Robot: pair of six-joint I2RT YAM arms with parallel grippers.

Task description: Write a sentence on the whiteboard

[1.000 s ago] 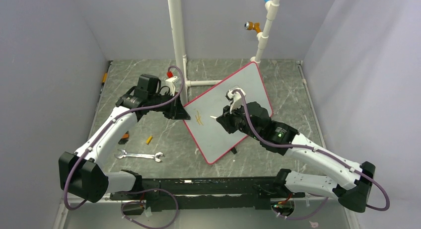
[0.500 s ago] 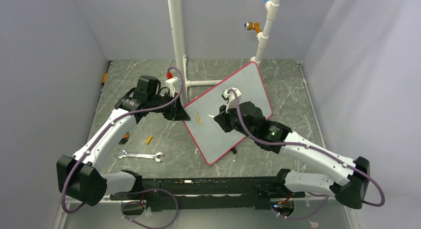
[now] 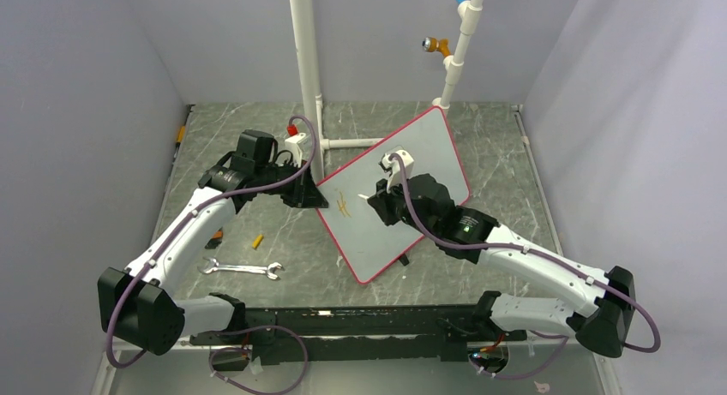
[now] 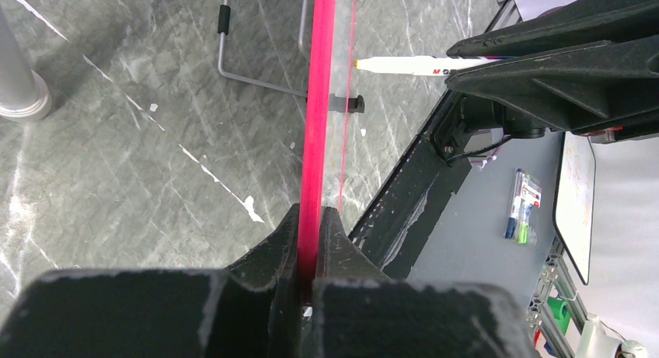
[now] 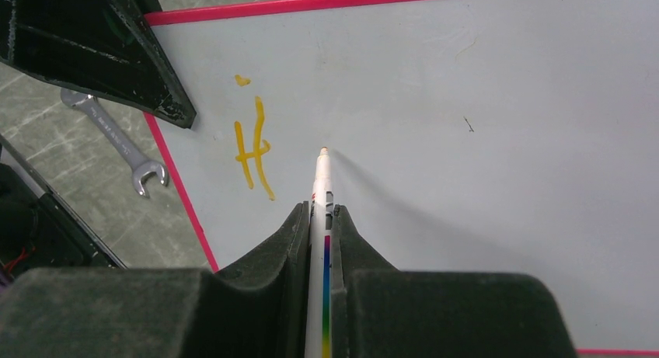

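Right gripper [image 5: 319, 215], clamping a white plastic marker [image 5: 320, 183], is still beside the orange "H" [image 5: 252, 150] (next letter due); left gripper [image 4: 311, 218] pinches the red-framed whiteboard [image 5: 482, 102]

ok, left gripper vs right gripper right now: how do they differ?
The left gripper clamps the red frame of the whiteboard; the right gripper clamps a white marker. The left gripper sits at the board's edge; the right gripper is over its face, marker tip beside the orange lettering. Shared: both shut, both black-fingered.
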